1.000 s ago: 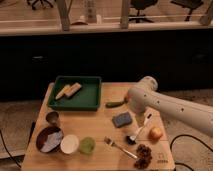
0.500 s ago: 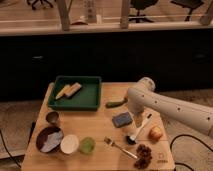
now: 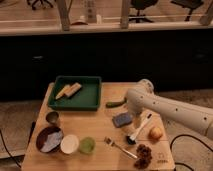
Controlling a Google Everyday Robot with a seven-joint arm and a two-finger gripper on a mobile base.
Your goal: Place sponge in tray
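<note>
The blue-grey sponge (image 3: pixel 121 119) lies flat on the wooden table, right of centre. The green tray (image 3: pixel 56 86) stands at the back left of the table and holds two tan strips (image 3: pixel 68 90). My white arm reaches in from the right, and its bent end hangs just above and to the right of the sponge. The gripper (image 3: pixel 130 111) is at that end, mostly hidden by the arm and close to the sponge's right edge. The sponge rests on the table, about a tray's width to the right of the tray.
A green vegetable (image 3: pixel 116 103) lies behind the sponge. A white-handled brush (image 3: pixel 139 129), an orange fruit (image 3: pixel 155 133), a fork (image 3: pixel 120 148) and a dark cluster (image 3: pixel 143 155) lie in front and to the right. A metal cup (image 3: pixel 52 118), a bowl with cloth (image 3: pixel 49 139), a white bowl (image 3: pixel 69 144) and a green cup (image 3: pixel 87 145) stand front left.
The arm's end has moved slightly left and down toward the sponge. The sponge and the other objects have not moved.
</note>
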